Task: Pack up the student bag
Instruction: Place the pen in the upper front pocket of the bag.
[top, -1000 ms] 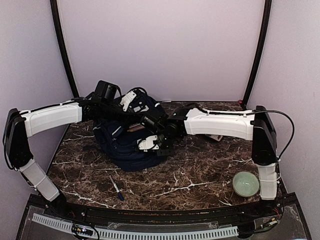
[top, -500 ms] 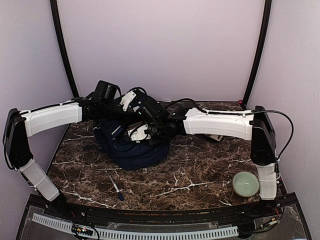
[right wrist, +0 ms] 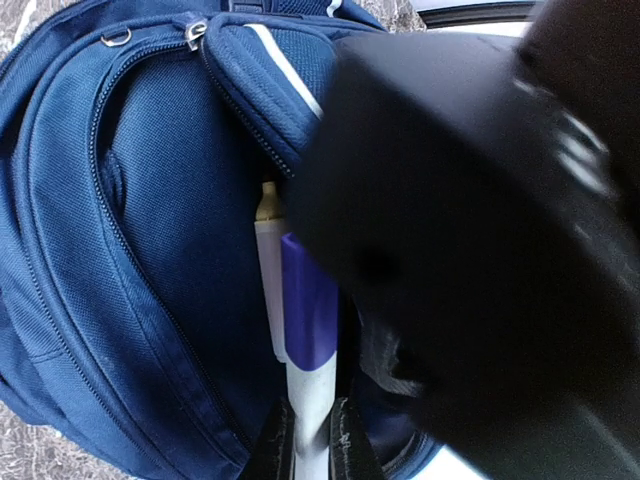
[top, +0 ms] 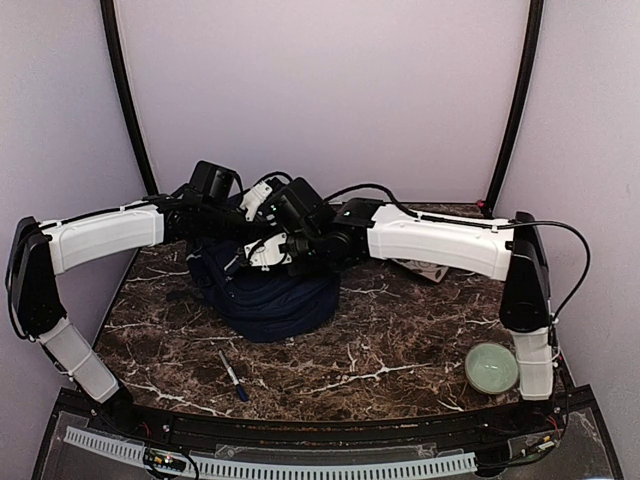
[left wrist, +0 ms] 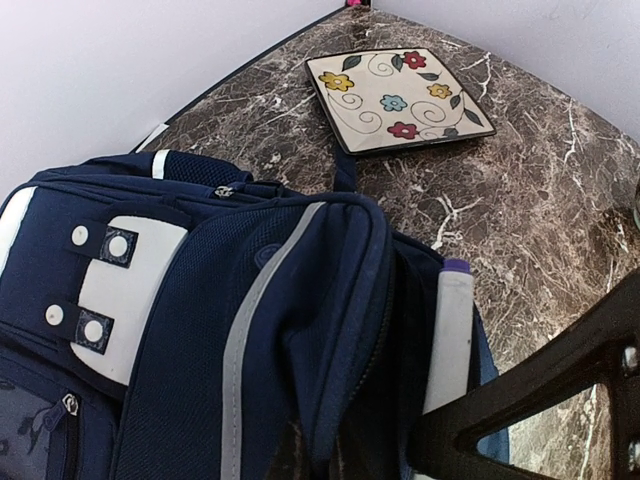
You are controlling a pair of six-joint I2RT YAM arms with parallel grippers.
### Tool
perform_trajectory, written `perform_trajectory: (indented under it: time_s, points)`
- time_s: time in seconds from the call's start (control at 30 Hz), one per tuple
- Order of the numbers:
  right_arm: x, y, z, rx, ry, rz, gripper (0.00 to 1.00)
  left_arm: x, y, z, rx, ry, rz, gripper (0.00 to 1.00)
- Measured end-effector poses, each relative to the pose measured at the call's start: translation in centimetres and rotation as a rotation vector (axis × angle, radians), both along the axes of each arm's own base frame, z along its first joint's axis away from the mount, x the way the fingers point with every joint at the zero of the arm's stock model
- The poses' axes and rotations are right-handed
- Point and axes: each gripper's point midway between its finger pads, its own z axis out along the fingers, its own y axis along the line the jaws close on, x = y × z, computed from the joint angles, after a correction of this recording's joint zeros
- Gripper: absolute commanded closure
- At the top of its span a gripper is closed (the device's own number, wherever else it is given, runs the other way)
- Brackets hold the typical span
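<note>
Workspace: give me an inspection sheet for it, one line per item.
Surface: dark marble table, veined white.
Job's things: navy student bag, a compartment unzipped; white marker with a purple end in its opening.
Clutter: pen, green bowl, flowered square plate.
Grippers: left gripper shut at the bag's top; right gripper shut on the marker.
Cables: black cable arching over the right arm.
Surroundings: plain pale walls, black corner posts.

Top external high behind the desk's (top: 400,350) near edge, facing the back wall (top: 320,100), both wrist views close on the student bag (top: 272,306), shared by all three.
</note>
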Motion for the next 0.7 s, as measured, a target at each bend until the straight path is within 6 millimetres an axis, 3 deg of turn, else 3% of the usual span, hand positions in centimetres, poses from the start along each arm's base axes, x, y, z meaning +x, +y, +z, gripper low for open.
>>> perform_trajectory:
  time_s: [0.1,0.3,0.47,0.7]
  points:
    - [-0.2,-0.1,-0.1,0.0,0.005,0.004,0.93,0.0,0.0,0.0,0.0,0.0,0.0,1.0]
    - [-0.3,-0.9,-2.6,-0.059,0.01,0.033,0.93,0.0,0.0,0.0,0.0,0.0,-0.001,1.0]
    - [0.7,-0.3,-2.7,-0.043,-0.014,0.055,0.93,0.0,0.0,0.0,0.001,-0.001,0.001,1.0]
    - [2.8,-0.1,-7.1,-0.103,-0.007,0.063,0.94,0.0,0.1,0.1,0.001,-0.003,0.002,1.0]
